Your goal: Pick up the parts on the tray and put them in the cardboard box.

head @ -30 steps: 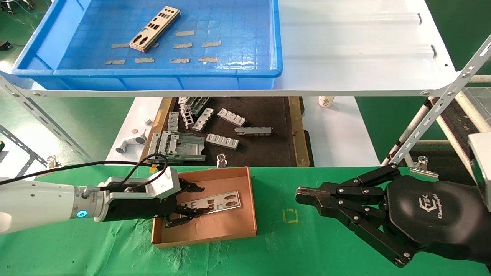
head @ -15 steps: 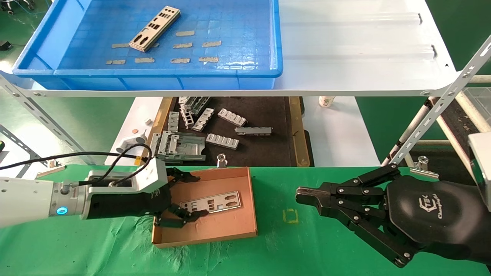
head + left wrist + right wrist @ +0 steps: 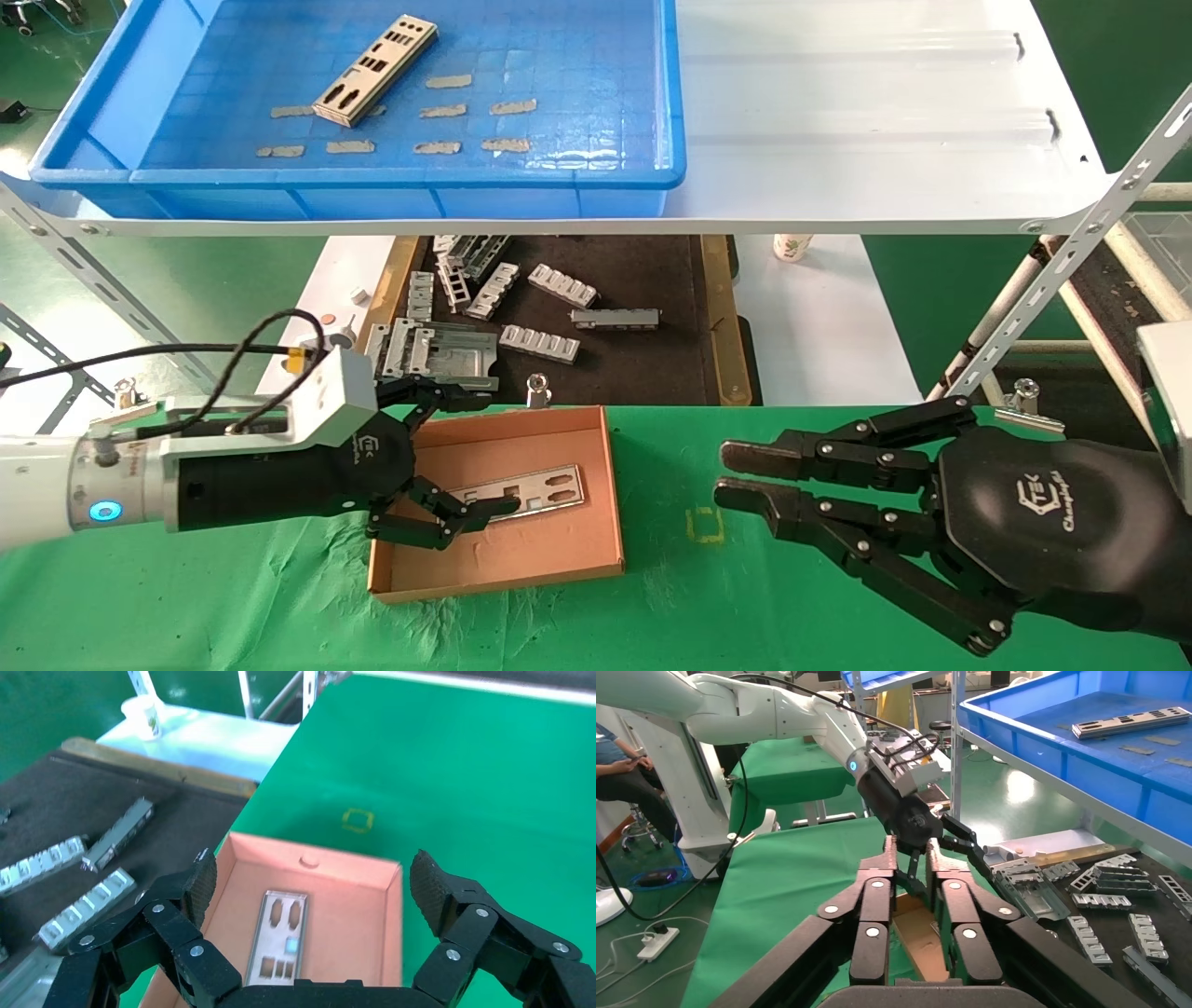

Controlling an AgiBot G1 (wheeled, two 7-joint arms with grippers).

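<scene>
One part, a silvery punched plate (image 3: 375, 70), lies in the blue tray (image 3: 400, 177) on the upper shelf; it also shows in the right wrist view (image 3: 1130, 721). A second part (image 3: 535, 490) lies flat in the cardboard box (image 3: 521, 550) on the green cloth, and shows in the left wrist view (image 3: 277, 941) inside the box (image 3: 351, 917). My left gripper (image 3: 475, 455) hovers over the box's left end, open and empty (image 3: 314, 881). My right gripper (image 3: 736, 475) hangs over the cloth right of the box, open a little and holding nothing (image 3: 911, 850).
Beige tape scraps (image 3: 438, 110) dot the blue tray's floor. Behind the box, a black-floored tray (image 3: 633, 363) holds several grey ribbed brackets (image 3: 540, 343). A white shelf edge and slanted steel struts (image 3: 1043, 308) cross above the table. A yellow square mark (image 3: 705, 525) is on the cloth.
My left gripper has drawn back to the left and risen, still open, leaving the plate lying in the box. My right gripper's fingers have parted slightly.
</scene>
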